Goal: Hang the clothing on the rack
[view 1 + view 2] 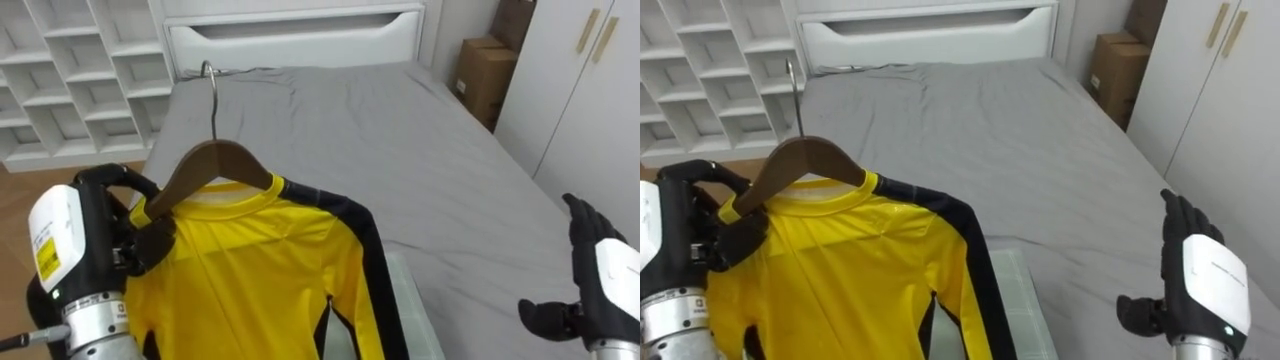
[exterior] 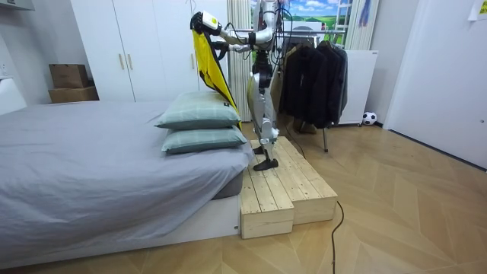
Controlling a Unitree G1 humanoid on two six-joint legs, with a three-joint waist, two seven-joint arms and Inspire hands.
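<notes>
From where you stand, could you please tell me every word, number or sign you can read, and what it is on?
Nothing here can be read as text.
Left hand: a yellow sticker with dark print on its back, too small to read.
Right hand: small marks on its white back, too blurred to read.
Shirt, hanger, boxes: no print visible.

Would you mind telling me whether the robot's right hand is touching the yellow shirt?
Apart. The left eye view shows the open right hand well to the right of the yellow shirt, with bare grey bed between them.
</notes>
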